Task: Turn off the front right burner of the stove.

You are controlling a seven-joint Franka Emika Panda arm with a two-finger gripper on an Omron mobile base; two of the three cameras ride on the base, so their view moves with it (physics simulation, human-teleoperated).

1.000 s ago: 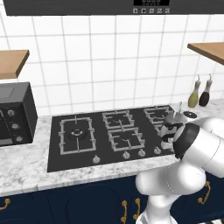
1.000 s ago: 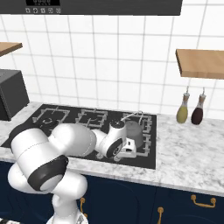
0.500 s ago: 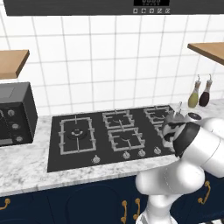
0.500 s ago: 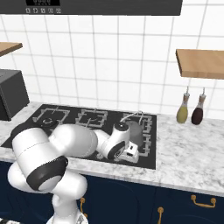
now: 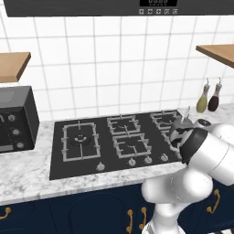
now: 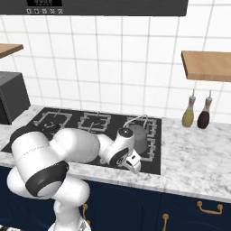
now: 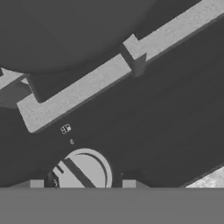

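Display on the black panel (image 5: pixel 157 2) above the stove: light digits in a row, too small to read; the same display (image 6: pixel 38 2) in the right base view is equally unreadable.
Buttons under that display: small light marks, not legible.
Markings on the stove glass (image 7: pixel 166 113) beside the silver knob (image 7: pixel 85 168): a tiny white burner-position symbol (image 7: pixel 65 128) and a smaller mark below it, neither readable as a letter or number.
Knob face: a raised bar, with a small digit like "3" at the left edge.
Countertop oven (image 5: pixel 16 119): knobs without readable labels.
Bottles (image 6: pixel 188 113) by the wall: no readable labels.
Readable text overall: only the small digit like "3" at the knob's left edge.
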